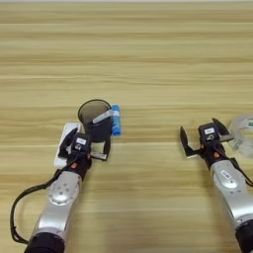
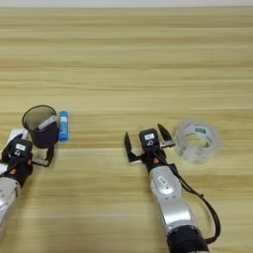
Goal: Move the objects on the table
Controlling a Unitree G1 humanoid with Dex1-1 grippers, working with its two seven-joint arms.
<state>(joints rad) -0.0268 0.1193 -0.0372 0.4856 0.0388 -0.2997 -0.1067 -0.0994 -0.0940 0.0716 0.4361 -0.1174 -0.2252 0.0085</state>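
The black mesh cup (image 1: 95, 120) stands upright at the left of the wooden table (image 1: 148, 59), with a whitish stick (image 1: 102, 117) leaning inside it. The short blue tube (image 1: 115, 119) lies against the cup's right side. My left gripper (image 1: 91, 137) is open just in front of the cup, one finger on each side of its base. The flat white test cassette (image 1: 65, 141) lies left of the cup, partly hidden under the left finger. My right gripper (image 2: 143, 130) is open over bare wood at the right, holding nothing.
A clear roll of tape (image 2: 197, 141) lies flat just right of the right gripper, close to its right finger. Black cables trail along both forearms near the front edge.
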